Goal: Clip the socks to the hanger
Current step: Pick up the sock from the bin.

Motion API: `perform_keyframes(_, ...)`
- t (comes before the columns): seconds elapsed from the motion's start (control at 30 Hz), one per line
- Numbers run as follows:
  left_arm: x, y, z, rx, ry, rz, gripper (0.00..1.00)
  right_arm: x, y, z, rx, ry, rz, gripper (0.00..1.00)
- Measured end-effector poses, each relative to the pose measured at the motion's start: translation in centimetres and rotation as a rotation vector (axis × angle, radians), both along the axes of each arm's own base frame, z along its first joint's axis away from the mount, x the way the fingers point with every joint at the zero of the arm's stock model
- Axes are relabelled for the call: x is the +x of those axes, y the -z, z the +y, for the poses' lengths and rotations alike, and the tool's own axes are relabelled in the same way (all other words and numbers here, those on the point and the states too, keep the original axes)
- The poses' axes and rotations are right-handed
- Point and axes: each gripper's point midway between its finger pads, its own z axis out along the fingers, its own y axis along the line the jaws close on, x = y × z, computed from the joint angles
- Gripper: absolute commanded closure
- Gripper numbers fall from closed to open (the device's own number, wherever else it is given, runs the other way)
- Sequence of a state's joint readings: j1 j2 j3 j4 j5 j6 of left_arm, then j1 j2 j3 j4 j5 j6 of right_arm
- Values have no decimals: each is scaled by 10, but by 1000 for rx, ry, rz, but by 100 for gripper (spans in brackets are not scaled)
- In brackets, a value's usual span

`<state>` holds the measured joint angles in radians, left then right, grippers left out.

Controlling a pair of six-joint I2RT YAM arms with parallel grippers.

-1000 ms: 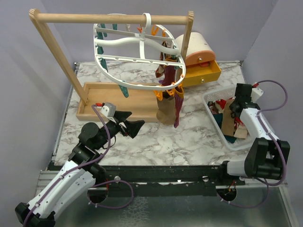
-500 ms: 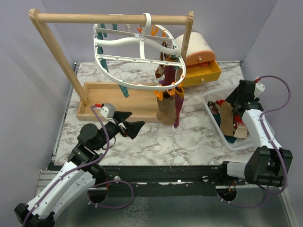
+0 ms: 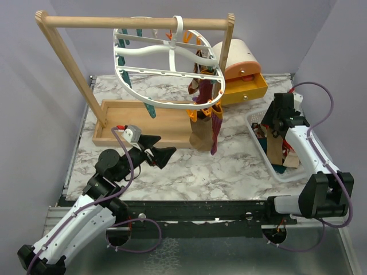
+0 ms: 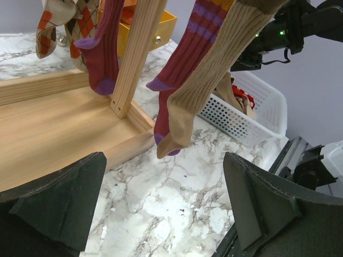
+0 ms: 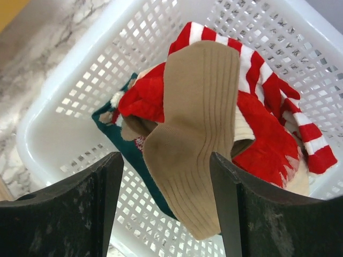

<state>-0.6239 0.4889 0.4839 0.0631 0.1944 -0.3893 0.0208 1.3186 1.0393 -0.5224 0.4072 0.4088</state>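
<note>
The white oval hanger (image 3: pixel 166 105) hangs from the wooden rack's bar. Maroon, tan and argyle socks (image 3: pixel 203 117) are clipped to its right side. In the left wrist view the tan sock (image 4: pixel 209 75) and a maroon sock (image 4: pixel 102 48) dangle over the tray. My left gripper (image 3: pixel 159 148) is open and empty in front of them, high over the marble (image 4: pixel 164 160). My right gripper (image 3: pixel 274 127) is open above the white basket (image 3: pixel 261 117). A tan sock (image 5: pixel 198 123) lies between its fingers (image 5: pixel 164 158) on red-and-white striped socks (image 5: pixel 278 107) and a teal sock (image 5: pixel 115 126).
The wooden rack's tray (image 3: pixel 137 123) lies at the back left, its posts rising to the bar (image 3: pixel 132 23). A pink box with an open orange drawer (image 3: pixel 246 91) stands behind the basket. The basket wall (image 5: pixel 64 107) surrounds the loose socks.
My right gripper has swung left and farther back over the basket, and the tan sock under it has shifted a little. My left arm has not moved.
</note>
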Motion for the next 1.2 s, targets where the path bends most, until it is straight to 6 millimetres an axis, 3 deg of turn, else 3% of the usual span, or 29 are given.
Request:
perform_keyframes(0.2,0,3,-2,8,8,10,1,6,11,11,-61,-49,66,33)
perform_keyframes(0.37,-1,3,-3,8,16,9,1,12,28,5,-104,-47,138,45)
perform_keyframes(0.53,-1,3,-3,7,18,8,1,10,45,0,-133,-39,212,75)
perform_keyframes(0.6,-1,3,-3,7,18,7,1,10,45,-1,-139,-35,217,95)
perform_keyframes(0.77,-1,3,-3,7,18,7,1,14,30,-4,-153,-19,187,100)
perform_keyframes(0.83,-1,3,-3,7,18,7,1,14,14,-4,-150,-17,153,100)
perform_keyframes(0.93,-1,2,-3,7,17,6,1,13,-24,-3,-138,-15,73,100)
perform_keyframes(1.07,-2,1,-2,6,16,1,1,7,-119,6,-92,-29,-154,100)
perform_keyframes(1.2,-2,1,-1,6,14,-2,1,-21,-202,18,-37,-78,-355,100)
